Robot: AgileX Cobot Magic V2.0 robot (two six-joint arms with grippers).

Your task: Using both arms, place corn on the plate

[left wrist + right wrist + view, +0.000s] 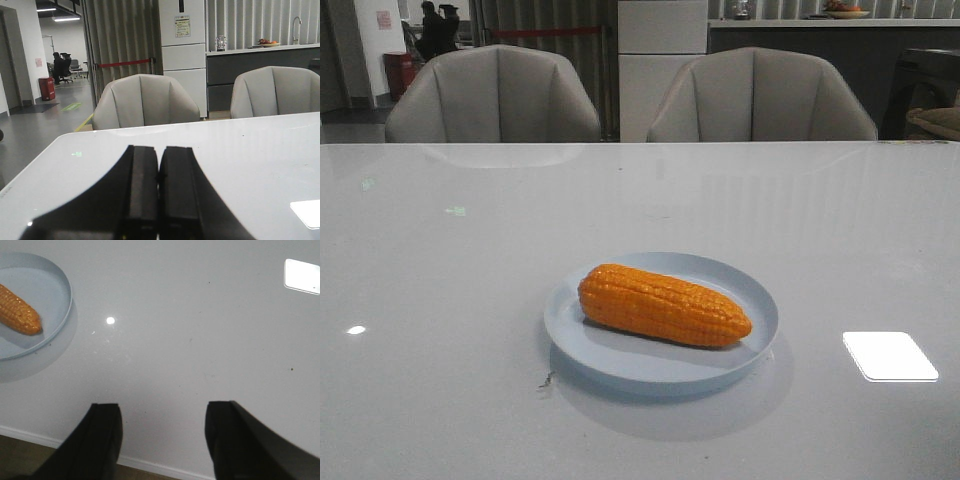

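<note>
Orange-yellow corn (663, 305) lies lengthwise inside the pale blue plate (760, 290), placement apparently done.
The right tool (162, 437), spread and empty, hovers over bare tabletop (440, 300) well clear of the plate; the left tool (159, 195) is pressed together. Retreat without nudging the rim.

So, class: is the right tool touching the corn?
Apart. The right wrist view shows the right tool open over bare table, well clear of the corn lying on the plate.
</note>
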